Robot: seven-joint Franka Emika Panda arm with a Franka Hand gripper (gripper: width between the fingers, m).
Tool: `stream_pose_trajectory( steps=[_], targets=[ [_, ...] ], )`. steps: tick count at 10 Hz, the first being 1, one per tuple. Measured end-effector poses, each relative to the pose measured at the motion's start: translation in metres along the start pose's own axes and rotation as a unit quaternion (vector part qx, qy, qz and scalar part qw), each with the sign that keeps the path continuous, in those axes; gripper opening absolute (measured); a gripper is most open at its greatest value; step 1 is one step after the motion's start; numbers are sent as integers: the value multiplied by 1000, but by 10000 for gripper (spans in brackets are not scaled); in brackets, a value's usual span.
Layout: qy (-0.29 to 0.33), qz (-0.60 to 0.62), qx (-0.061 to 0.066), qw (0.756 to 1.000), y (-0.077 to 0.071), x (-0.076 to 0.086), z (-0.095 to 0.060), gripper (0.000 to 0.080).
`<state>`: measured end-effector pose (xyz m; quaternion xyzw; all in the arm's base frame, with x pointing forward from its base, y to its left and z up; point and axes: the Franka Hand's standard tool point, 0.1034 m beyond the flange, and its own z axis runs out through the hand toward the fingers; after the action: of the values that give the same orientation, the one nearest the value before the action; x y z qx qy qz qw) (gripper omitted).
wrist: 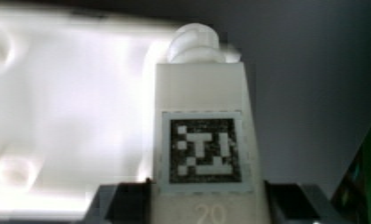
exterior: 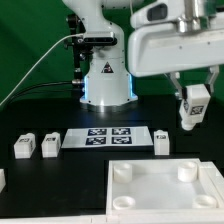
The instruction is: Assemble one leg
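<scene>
My gripper (exterior: 191,108) is shut on a leg (exterior: 191,113), a small white block with a black-and-white tag, and holds it in the air above the far right part of the large white tabletop panel (exterior: 165,205). In the wrist view the held leg (wrist: 203,120) stands upright between my dark fingers (wrist: 132,205), its tag facing the camera and its rounded tip pointing toward the pale panel (wrist: 66,100) behind it. Three more legs lie on the black table: two at the exterior view's left (exterior: 24,146) (exterior: 50,145) and one by the marker board's right end (exterior: 161,140).
The marker board (exterior: 108,138) lies flat in the middle of the table. The robot's base (exterior: 105,80) stands behind it with cables trailing to the exterior view's left. The panel has round corner sockets (exterior: 185,171) (exterior: 122,172).
</scene>
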<state>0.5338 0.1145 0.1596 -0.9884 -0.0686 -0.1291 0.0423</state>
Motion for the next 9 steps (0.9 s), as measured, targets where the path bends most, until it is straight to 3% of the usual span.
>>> stream_pose_trajectory(
  steps=[1, 3, 4, 5, 7, 8, 9],
  targets=[
    [56, 4, -6, 998, 15, 25, -9, 291],
    [177, 21, -2, 984, 9, 52, -14, 292],
    [220, 12, -8, 975, 12, 46, -11, 291],
    [212, 13, -8, 977, 13, 36, -2, 291],
    [196, 12, -8, 980, 13, 32, 3, 292],
    [185, 13, -9, 983, 8, 21, 15, 292],
    [158, -1, -13, 987, 10, 25, 23, 292]
  ],
)
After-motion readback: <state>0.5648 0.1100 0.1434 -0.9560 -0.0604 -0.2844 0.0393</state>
